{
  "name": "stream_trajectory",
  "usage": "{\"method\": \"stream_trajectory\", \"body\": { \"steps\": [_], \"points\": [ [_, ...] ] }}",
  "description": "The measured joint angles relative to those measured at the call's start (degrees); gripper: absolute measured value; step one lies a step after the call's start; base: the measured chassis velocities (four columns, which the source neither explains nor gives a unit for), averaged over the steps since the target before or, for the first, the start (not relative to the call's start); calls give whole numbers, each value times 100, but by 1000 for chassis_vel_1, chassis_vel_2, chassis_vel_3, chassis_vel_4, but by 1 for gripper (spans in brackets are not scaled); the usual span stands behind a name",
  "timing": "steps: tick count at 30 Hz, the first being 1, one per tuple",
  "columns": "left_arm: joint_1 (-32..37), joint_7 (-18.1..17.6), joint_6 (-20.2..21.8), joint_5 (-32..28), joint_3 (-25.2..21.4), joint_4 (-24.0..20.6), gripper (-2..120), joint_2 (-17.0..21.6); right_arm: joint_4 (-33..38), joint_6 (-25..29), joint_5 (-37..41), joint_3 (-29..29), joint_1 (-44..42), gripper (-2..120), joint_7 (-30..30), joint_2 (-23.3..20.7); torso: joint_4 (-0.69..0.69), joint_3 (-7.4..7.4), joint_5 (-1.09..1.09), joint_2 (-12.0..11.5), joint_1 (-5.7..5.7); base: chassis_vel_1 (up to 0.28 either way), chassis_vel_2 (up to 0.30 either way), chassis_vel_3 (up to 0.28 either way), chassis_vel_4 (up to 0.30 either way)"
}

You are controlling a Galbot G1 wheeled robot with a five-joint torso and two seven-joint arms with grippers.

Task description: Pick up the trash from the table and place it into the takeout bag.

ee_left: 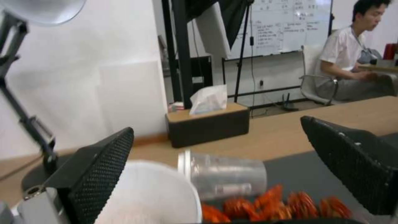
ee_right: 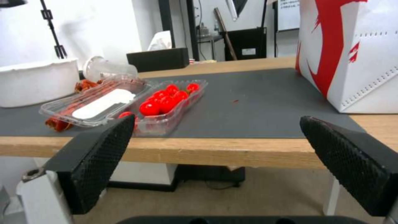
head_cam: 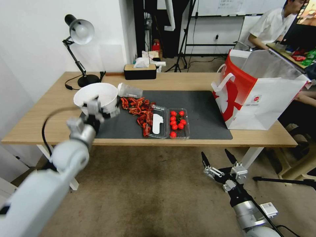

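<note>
A clear plastic cup [head_cam: 130, 90] lies on its side on the dark mat of the light-wood table [head_cam: 184, 80], just to the right of the big white bowl [head_cam: 95, 94]. My left gripper [head_cam: 103, 110] hovers open at the bowl's near rim. In the left wrist view the left gripper [ee_left: 217, 124] frames the cup [ee_left: 224, 177] and the bowl [ee_left: 153, 193] between its spread fingers. The red-and-white takeout bag [head_cam: 256, 93] stands open at the table's right end. My right gripper [head_cam: 215, 153] hangs open below the table's front edge, empty; the right wrist view shows the right gripper [ee_right: 217, 118] facing the mat to the left of the bag [ee_right: 352, 53].
A pile of red food scraps [head_cam: 136, 110] lies on the mat next to two clear trays, one holding red tomatoes [head_cam: 177, 122]. At the back stand a black tissue box [head_cam: 140, 70] and a desk lamp [head_cam: 80, 33]. A person sits beyond the bag.
</note>
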Motion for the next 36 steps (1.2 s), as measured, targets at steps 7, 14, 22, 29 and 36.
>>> {"method": "stream_trajectory", "body": {
  "steps": [7, 14, 22, 29, 36],
  "points": [
    [-2051, 1142, -385, 167, 1652, 1622, 100, 158, 86, -16, -16, 133, -112, 100, 7, 57, -1, 1, -1, 0, 1, 0, 0, 0, 0],
    [-3456, 2642, -914, 717, 2838, 3167, 100, -223, 145, -2, -37, 284, -292, 100, -10, 175, 0, 0, -5, 0, 1, 0, 0, 0, 0],
    [-4764, 5202, -1454, 1713, 3502, 5135, 100, -1069, 258, 88, -39, 504, -507, 100, -34, 260, -1, 0, -1, 0, 0, 0, 0, 0, 0],
    [-5282, 5678, -1265, 2870, 3780, 5732, 100, -1367, 272, 139, -39, 535, -571, 100, -47, 293, 2, -1, -1, 0, -1, 0, 0, 0, 0],
    [-5616, 5657, -1199, 4195, 3817, 6208, 100, -1646, 279, 158, -40, 519, -592, 100, -53, 304, 1, -1, -2, 1, -1, 0, 0, 0, 0]
  ]
}}
